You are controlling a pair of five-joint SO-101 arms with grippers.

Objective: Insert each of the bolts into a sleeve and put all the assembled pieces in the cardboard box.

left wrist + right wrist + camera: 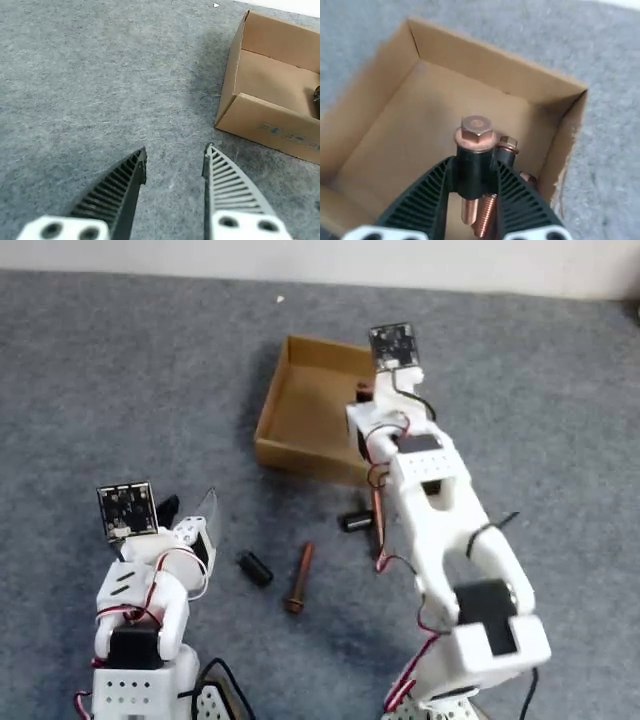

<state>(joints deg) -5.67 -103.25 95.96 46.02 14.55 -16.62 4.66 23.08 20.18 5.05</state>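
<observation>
Sleeved copper bolt [475, 157] above open cardboard box [485, 67] — loose bolt [299, 577], sleeve [254, 568] outside.

The whole counter [110, 370] is covered in a grey, felt-like material with a short, mottled nap and faint lighter and darker patches. In the high view a tiny white speck [280, 300] lies on this covering toward twelve o'clock, close to the counter's far edge. Beyond that edge, also at twelve o'clock, runs a pale, plain strip of wall [300, 255]. At about two o'clock, at the very border, sits a small dark shape [635, 310], too cropped to identify.
</observation>
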